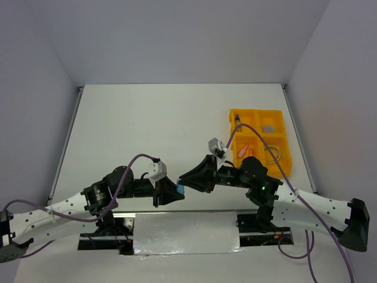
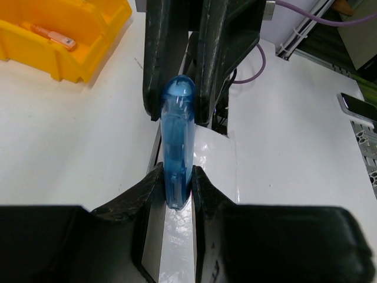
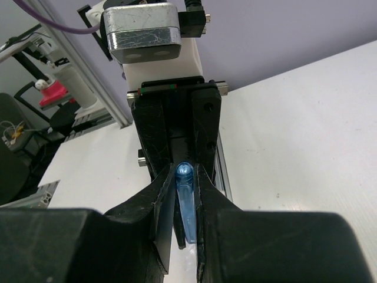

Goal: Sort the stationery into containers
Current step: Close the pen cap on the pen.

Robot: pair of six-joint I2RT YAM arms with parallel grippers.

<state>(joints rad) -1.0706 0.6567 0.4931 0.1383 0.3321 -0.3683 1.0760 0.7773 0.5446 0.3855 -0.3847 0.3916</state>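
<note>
Handover | blue clip (image 2: 178,135) gripped at both ends: left fingers (image 2: 148,190) clamp its base, right fingers (image 3: 162,203) clamp its tip | long axis runs fingers-to-fingers | yellow tray (image 1: 254,111) lies behind the right fingers, right arm nearer

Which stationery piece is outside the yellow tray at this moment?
The translucent blue piece: the left fingers and the right fingers pinch it from opposite ends, while the orange piece lies inside the tray.
</note>
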